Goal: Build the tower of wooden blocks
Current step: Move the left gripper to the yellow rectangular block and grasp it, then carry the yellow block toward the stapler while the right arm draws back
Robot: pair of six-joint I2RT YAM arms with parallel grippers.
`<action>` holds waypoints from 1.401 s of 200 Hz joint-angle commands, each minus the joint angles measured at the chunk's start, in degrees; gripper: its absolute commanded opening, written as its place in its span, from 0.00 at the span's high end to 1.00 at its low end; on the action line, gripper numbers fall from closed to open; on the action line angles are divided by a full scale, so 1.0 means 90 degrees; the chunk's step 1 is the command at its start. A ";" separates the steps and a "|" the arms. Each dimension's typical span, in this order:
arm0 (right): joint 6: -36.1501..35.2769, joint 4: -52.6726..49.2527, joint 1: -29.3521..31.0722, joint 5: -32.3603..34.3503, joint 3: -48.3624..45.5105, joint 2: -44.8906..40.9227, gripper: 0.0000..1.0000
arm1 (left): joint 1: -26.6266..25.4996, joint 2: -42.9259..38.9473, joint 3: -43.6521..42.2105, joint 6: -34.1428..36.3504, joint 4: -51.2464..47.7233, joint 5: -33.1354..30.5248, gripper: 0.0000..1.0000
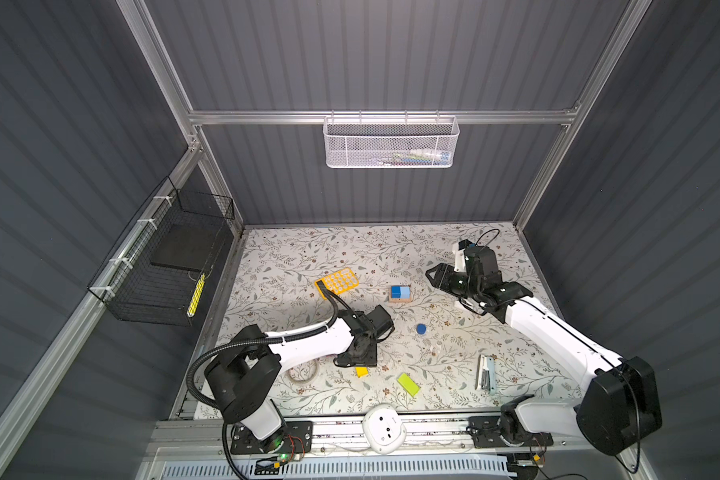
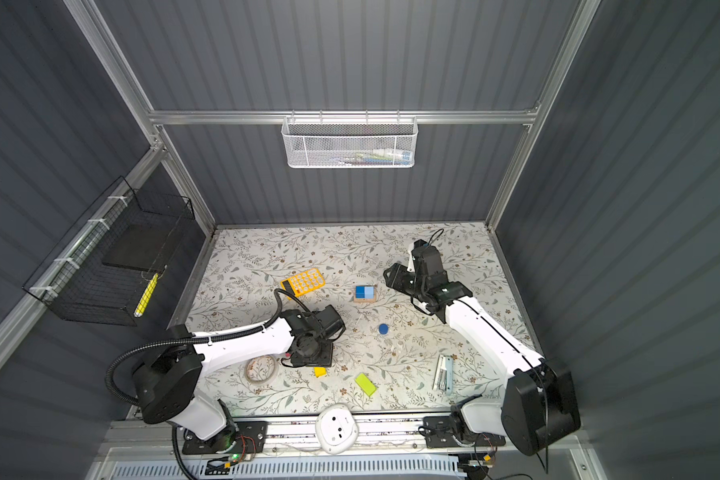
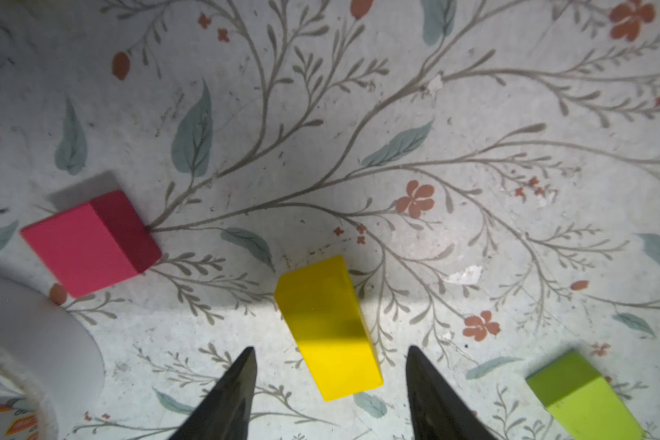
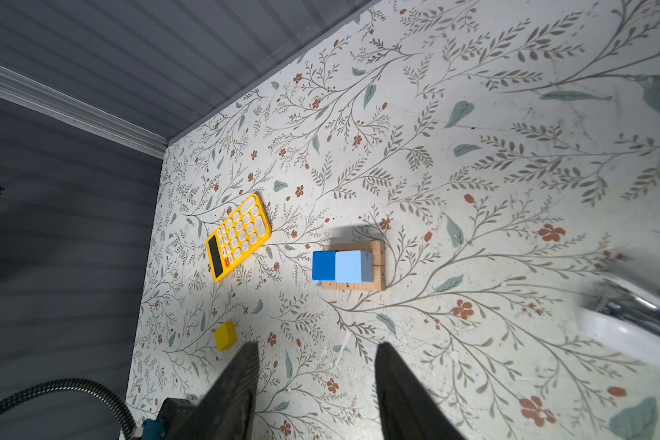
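— Where do you stand, starting from the left?

— My left gripper (image 3: pixel 330 348) hangs over the yellow wooden bar (image 3: pixel 328 327), jaws apart on either side of it and gripping nothing. The clear tape roll (image 1: pixel 303 371) sits at its nine o'clock, with a pink wooden cube (image 3: pixel 88 247) near it on that side.

— And the tower?

— It's mid-table: two plain tan wooden bars (image 4: pixel 378 266) side by side, with a blue cube (image 4: pixel 324 265) and a light-blue cube (image 4: pixel 353 266) on top. From there the yellow bar lies at seven o'clock, the lime-green bar (image 1: pixel 408 383) at six and the blue short cylinder (image 1: pixel 421 329) at five. My right gripper (image 1: pixel 433 276) waits at two o'clock, jaws apart and empty.

— Any worries?

— The bar sits skewed between my jaws. If I close like this, I judge it could twist or squirt out. A heavy placement could also shove the cubes off the tan bars.
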 commanded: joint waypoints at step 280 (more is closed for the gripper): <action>-0.0423 -0.0826 -0.0859 0.0388 -0.0600 -0.2107 0.47 | -0.0136 0.2037 0.3480 0.3934 -0.0329 0.0097 0.88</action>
